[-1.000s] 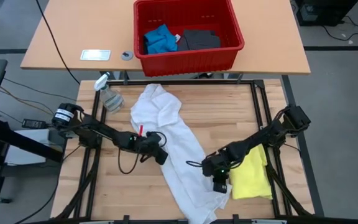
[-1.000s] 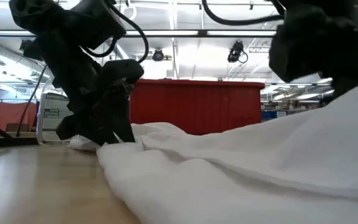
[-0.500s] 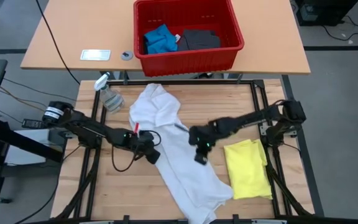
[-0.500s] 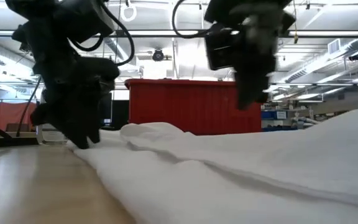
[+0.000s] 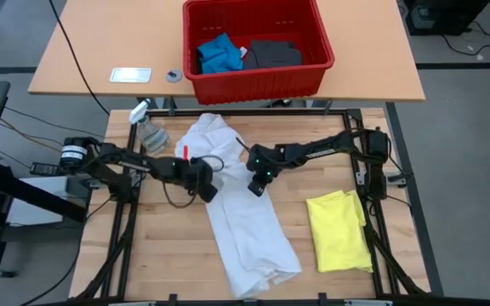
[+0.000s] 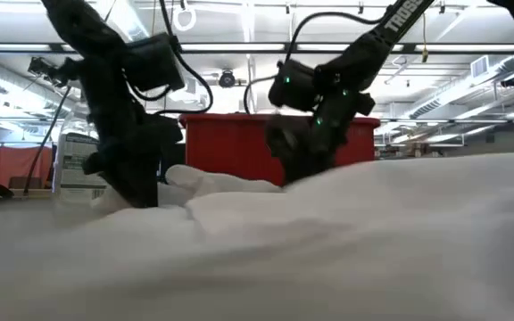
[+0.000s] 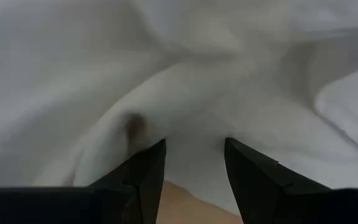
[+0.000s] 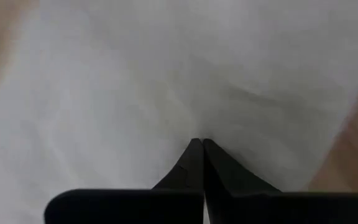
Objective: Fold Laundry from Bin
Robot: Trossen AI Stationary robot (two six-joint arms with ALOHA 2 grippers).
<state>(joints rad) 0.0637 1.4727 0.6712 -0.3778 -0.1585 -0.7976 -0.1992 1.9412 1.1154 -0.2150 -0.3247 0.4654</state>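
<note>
Starting off the left edge of the white shirt (image 5: 236, 212): spray bottle (image 5: 149, 132) sitting just beside the collar end, not in the way. Left gripper (image 5: 204, 189) down at the shirt's left edge about midway along, fingers (image 7: 145, 171) standing apart with a ridge of cloth right in front of them and bare wood showing between, so nothing pinched there, going by the left wrist view. Shirt itself sprawled in a long diagonal strip on the wooden work table (image 5: 313, 161), bunched and wrinkled, one end up toward the red bin (image 5: 258, 42), the other near the front edge. Right gripper (image 5: 257, 184) on top of the shirt a bit right of the left one, fingers pressed together; can't tell whether any fabric is caught between the tips. Further right, well apart from the shirt, yellow T-shirt (image 5: 340, 231) already folded into a neat rectangle. Blue piece (image 5: 218, 53) and dark grey piece (image 5: 270, 53) in the bin. Handling guess: light, floppy, zero stiffness, will drape and drag instead of sliding as one piece, and the smooth wood probably lets it creep. Best bet: pinch at a hem, shoulder seam or raised fold ridge, not flat mid-panel, and spread both grips wide apart to flatten before folding.
</note>
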